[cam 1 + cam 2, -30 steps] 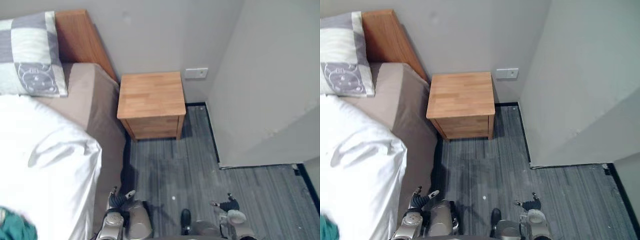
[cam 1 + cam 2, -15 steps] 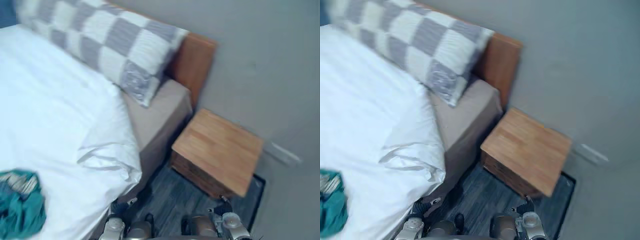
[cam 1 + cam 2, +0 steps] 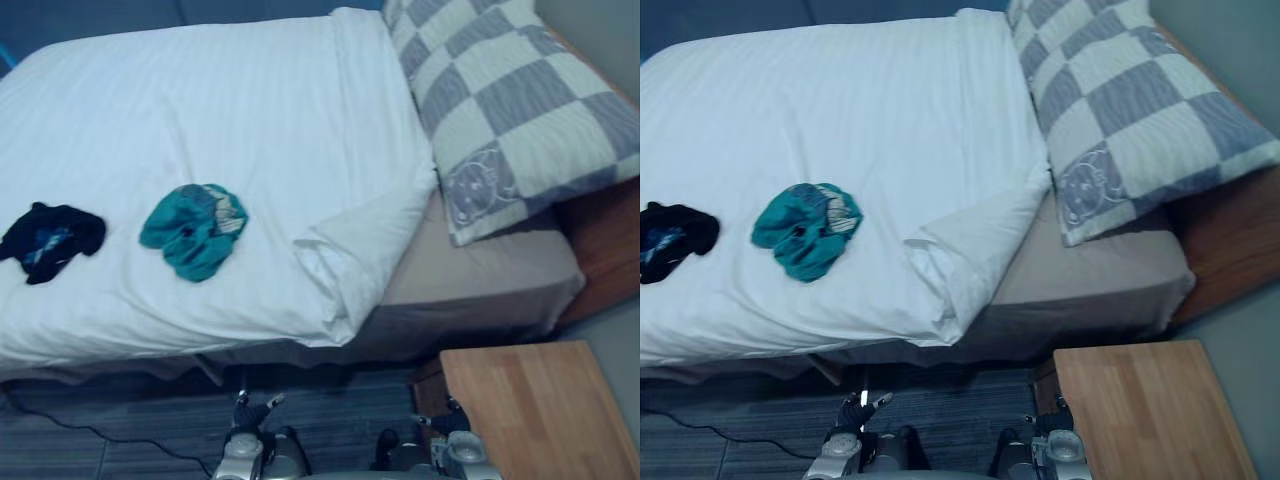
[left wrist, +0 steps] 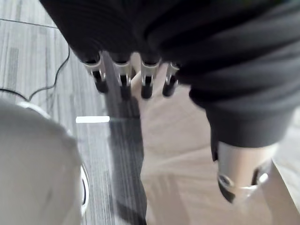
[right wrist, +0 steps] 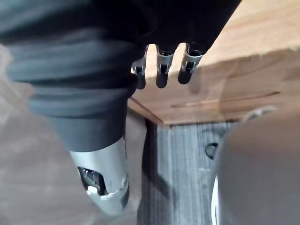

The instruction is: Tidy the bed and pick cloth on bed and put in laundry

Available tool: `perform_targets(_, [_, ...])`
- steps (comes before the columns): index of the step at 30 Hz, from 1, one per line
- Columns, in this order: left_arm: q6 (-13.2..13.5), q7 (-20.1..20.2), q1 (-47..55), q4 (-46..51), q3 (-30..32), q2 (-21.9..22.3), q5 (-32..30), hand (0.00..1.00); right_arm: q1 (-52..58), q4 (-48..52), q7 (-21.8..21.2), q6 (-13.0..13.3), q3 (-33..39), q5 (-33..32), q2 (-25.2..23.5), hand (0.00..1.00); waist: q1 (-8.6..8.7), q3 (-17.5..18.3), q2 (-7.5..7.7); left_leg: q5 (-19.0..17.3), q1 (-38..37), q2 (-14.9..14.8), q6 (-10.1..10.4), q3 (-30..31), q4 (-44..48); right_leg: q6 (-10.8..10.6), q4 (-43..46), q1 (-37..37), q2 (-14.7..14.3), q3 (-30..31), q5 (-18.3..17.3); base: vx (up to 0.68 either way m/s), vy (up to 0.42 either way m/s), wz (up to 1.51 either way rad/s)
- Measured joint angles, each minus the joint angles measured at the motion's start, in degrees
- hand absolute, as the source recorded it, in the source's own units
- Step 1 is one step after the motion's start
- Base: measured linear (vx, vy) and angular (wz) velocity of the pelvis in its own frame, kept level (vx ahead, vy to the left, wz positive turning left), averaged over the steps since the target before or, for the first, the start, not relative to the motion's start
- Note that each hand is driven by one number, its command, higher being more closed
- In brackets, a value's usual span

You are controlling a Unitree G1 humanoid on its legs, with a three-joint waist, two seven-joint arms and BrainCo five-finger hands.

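A crumpled teal cloth (image 3: 192, 230) lies on the white duvet (image 3: 220, 110), towards the bed's near edge. Further to the left on the same duvet lies a black cloth (image 3: 48, 238). The duvet's near corner (image 3: 345, 262) is bunched and folded back, baring the beige sheet (image 3: 480, 272). My left hand (image 4: 146, 79) hangs low over the grey floor in front of the bed, its fingers straight and holding nothing. Beside the nightstand my right hand (image 5: 161, 70) hangs the same way, open and empty. Both hands (image 3: 248, 432) are well short of the cloths.
A grey-and-white chequered pillow (image 3: 520, 100) lies at the head of the bed against the wooden headboard (image 3: 610, 235). A wooden nightstand (image 3: 540, 410) stands at the lower right, close to my right hand. A strip of grey floor (image 3: 120, 420) runs along the bed's near side.
The camera has swung left from the nightstand and wall onto the bed, bringing both cloths and more of the pillow into view. Both hands stay low and empty.
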State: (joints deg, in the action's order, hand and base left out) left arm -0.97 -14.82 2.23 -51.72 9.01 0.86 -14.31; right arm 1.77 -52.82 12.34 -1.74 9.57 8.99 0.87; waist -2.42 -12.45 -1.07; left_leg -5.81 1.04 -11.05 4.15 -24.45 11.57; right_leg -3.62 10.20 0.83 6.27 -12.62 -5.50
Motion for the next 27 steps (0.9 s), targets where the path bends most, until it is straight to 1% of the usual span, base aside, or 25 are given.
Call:
perform_targets(1, [0.0, 0.5, 0.4, -0.1, 0.0, -0.7, 0.0, 0.00, 0.2, -0.1, 0.0, 0.0, 0.4, 0.0, -0.4, 0.00, 0.24, 0.4, 0.56, 1.9, -1.3, 2.1, -0.6, 0.4, -3.8, -0.4, -2.1, -0.7, 0.7, 0.1, 0.8, -0.04, 0.145, 0.22])
perform_targets(3, [0.0, 1.1, 0.9, -0.1, 0.1, -1.3, 0.0, 0.00, 0.8, -0.3, 0.0, -0.1, 1.9, -0.1, -0.6, 0.00, 0.77, 0.9, 1.16, 4.3, -3.1, 4.5, -1.1, 0.7, -8.8, -1.1, -3.7, -1.3, 1.7, -0.1, 1.7, 0.00, 0.147, 0.24])
perform_targets(4, [-0.1, 1.2, 1.4, -0.1, 0.1, -2.0, 0.0, 0.00, 1.2, 0.0, 0.0, -0.8, 3.7, -0.6, -0.7, 0.00, 1.44, 1.1, 1.23, 6.0, -4.3, 6.0, -1.6, 0.9, -12.1, -1.5, -4.7, -1.7, 2.2, -0.1, 2.3, 0.03, 0.147, 0.15])
perform_targets(6, [-0.2, 1.9, 1.5, -0.1, 0.2, -2.3, 0.0, 0.00, 1.3, 2.7, 0.0, -1.7, 5.6, -1.8, -1.0, 0.00, 1.51, 1.2, 1.17, 6.7, -4.8, 6.8, -2.0, 0.7, -13.7, -1.9, -5.4, -1.8, 2.5, 0.1, 2.9, 0.03, 0.093, -0.01])
perform_targets(7, [-0.4, 2.4, 1.7, -0.1, 0.1, -2.7, 0.0, 0.00, 2.4, 8.7, 0.2, -2.4, 6.7, -2.6, -1.0, 0.00, 1.73, 1.3, 1.09, 6.7, -4.9, 7.1, -2.0, 0.5, -13.9, -2.0, -5.7, -1.8, 2.6, 0.6, 3.1, 0.04, 0.063, -0.13])
perform_targets(8, [-0.5, 2.4, 1.8, -0.1, 0.1, -3.0, 0.0, 0.00, 2.6, 11.8, 0.4, -2.7, 7.0, -2.8, -0.9, 0.00, 1.78, 1.3, 1.09, 6.7, -5.0, 7.2, -2.0, 0.3, -14.0, -2.1, -5.8, -1.8, 2.6, 1.0, 3.3, 0.04, 0.061, -0.26])
perform_targets(9, [-0.5, 2.5, 2.0, -0.1, 0.0, -3.5, 0.0, 0.00, 2.6, 18.5, 1.3, -3.1, 7.0, -2.5, -0.7, 0.00, 1.75, 1.3, 1.09, 6.8, -5.2, 7.5, -2.1, -0.2, -14.2, -2.1, -6.1, -1.6, 2.4, 1.8, 3.7, 0.02, 0.030, -0.28])
perform_targets(11, [-0.4, 2.5, 2.5, 0.0, -0.1, -4.2, -0.2, 0.00, 1.5, 27.2, 2.3, -3.1, 6.9, -1.0, 0.4, 0.00, 1.76, 1.3, 1.08, 6.8, -5.5, 7.3, -2.2, -0.6, -14.5, -1.9, -6.8, -1.6, 2.0, 2.7, 4.4, 0.00, 0.009, -0.28])
perform_targets(12, [-0.4, 2.5, 2.9, 0.0, -0.6, -4.9, -0.5, 0.00, -0.6, 33.6, 3.2, -3.1, 6.6, 1.3, 2.4, 0.00, 1.82, 1.3, 1.10, 7.0, -5.6, 7.2, -2.2, -0.6, -14.7, -1.8, -7.2, -1.6, 1.7, 3.1, 4.7, -0.01, -0.012, -0.20])
perform_targets(13, [-0.4, 2.5, 3.3, 0.0, -1.4, -5.4, -0.6, 0.00, -3.1, 37.2, 4.0, -2.7, 5.8, 3.2, 4.9, 0.00, 1.79, 1.3, 1.10, 7.3, -5.6, 7.2, -2.2, -0.6, -14.9, -1.7, -7.4, -1.5, 1.5, 3.2, 4.9, -0.03, -0.017, -0.11])
perform_targets(14, [-0.4, 2.5, 3.6, 0.0, -2.0, -5.8, -0.7, 0.00, -4.8, 38.7, 4.2, -2.3, 4.9, 4.1, 6.5, 0.00, 1.80, 1.3, 1.10, 7.5, -5.5, 7.1, -2.2, -0.5, -15.2, -1.7, -7.4, -1.4, 1.4, 3.2, 5.0, -0.03, -0.011, -0.05])
perform_targets(15, [-0.3, 2.5, 4.0, 0.0, -2.7, -6.1, -1.2, 0.00, -7.9, 40.0, 4.3, -1.7, 3.5, 5.3, 9.5, 0.00, 1.80, 1.3, 1.10, 7.9, -5.5, 7.1, -2.2, -0.3, -15.8, -1.3, -7.5, -1.0, 1.2, 3.3, 5.3, -0.06, -0.020, -0.04])
perform_targets(16, [-0.3, 2.5, 4.4, 0.0, -3.3, -6.4, -1.6, 0.00, -12.8, 40.9, 4.3, -0.8, 0.6, 6.1, 13.9, 0.00, 1.76, 1.3, 1.16, 8.4, -4.8, 6.9, -2.1, 0.2, -16.3, -1.1, -7.5, -0.2, 0.9, 3.4, 5.7, -0.07, -0.020, 0.00])
perform_targets(18, [-0.3, 2.6, 4.5, 0.0, -4.4, -7.1, -1.7, 0.00, -19.7, 40.9, 4.0, -0.3, -3.2, 7.4, 18.5, 0.00, 1.64, 1.1, 1.33, 9.3, -3.3, 6.8, -2.2, 0.9, -16.7, -1.0, -7.6, 1.2, 0.6, 3.2, 6.1, -0.08, -0.018, 0.08])
perform_targets(19, [-0.1, 2.7, 4.5, 0.1, -4.6, -7.3, -1.7, 0.00, -24.8, 40.9, 3.8, 0.4, -6.5, 7.5, 20.8, 0.00, 1.45, 0.3, 1.35, 9.7, -2.4, 6.5, -2.3, 1.2, -16.7, -0.6, -7.8, 1.8, 0.4, 3.2, 6.7, -0.10, -0.016, 0.12])
perform_targets(21, [0.1, 2.7, 4.4, 0.2, -4.9, -7.7, -1.7, 0.00, -30.6, 40.9, 3.4, 1.5, -11.4, 7.4, 22.9, 0.00, 1.35, -0.8, 1.52, 10.1, -1.0, 6.2, -2.3, 2.2, -16.3, -0.2, -8.1, 2.7, 0.1, 2.9, 7.1, -0.08, -0.013, 0.16])
perform_targets(23, [0.2, 2.7, 3.6, 0.5, -5.0, -8.1, -1.6, 0.00, -37.0, 40.1, 2.3, 1.9, -16.9, 7.4, 25.0, 0.00, 1.10, -3.4, 1.51, 10.5, 1.1, 5.8, -2.4, 4.1, -15.3, 0.0, -8.1, 3.2, 0.0, 1.4, 7.3, -0.10, -0.019, 0.37])
perform_targets(24, [0.3, 2.6, 3.1, 0.6, -5.1, -8.2, -1.6, 0.00, -41.7, 38.3, 1.5, 2.1, -20.3, 7.4, 26.6, 0.00, 0.40, -4.6, 1.29, 11.2, 2.8, 5.6, -2.4, 4.8, -15.2, 0.4, -7.8, 4.7, -0.2, 0.8, 7.6, -0.10, -0.017, 0.32])
perform_targets(25, [0.3, 2.6, 2.8, 0.6, -5.1, -8.1, -1.6, 0.00, -43.6, 37.5, 1.2, 2.2, -21.5, 7.4, 27.4, 0.00, -0.14, -5.3, 1.23, 11.5, 3.4, 5.6, -2.4, 5.1, -15.2, 0.6, -7.8, 5.3, -0.2, 0.7, 7.8, -0.08, -0.020, 0.30])
perform_targets(26, [0.3, 2.3, 2.0, 0.6, -5.1, -8.1, -1.4, 0.00, -47.8, 35.1, 0.8, 2.3, -23.7, 7.4, 28.8, 0.00, -1.21, -7.4, 0.74, 12.3, 4.5, 5.4, -2.5, 6.2, -15.2, 0.7, -7.4, 5.9, -0.3, -0.2, 7.9, -0.09, -0.022, 0.27])
perform_targets(27, [0.3, 2.3, 1.6, 0.6, -5.1, -8.1, -1.1, 0.00, -50.4, 33.2, 0.5, 2.4, -24.5, 7.4, 29.2, 0.00, -1.86, -8.8, 0.57, 12.7, 5.2, 5.3, -2.5, 6.7, -15.3, 0.7, -7.1, 6.5, -0.4, -0.7, 7.9, -0.08, -0.020, 0.32])
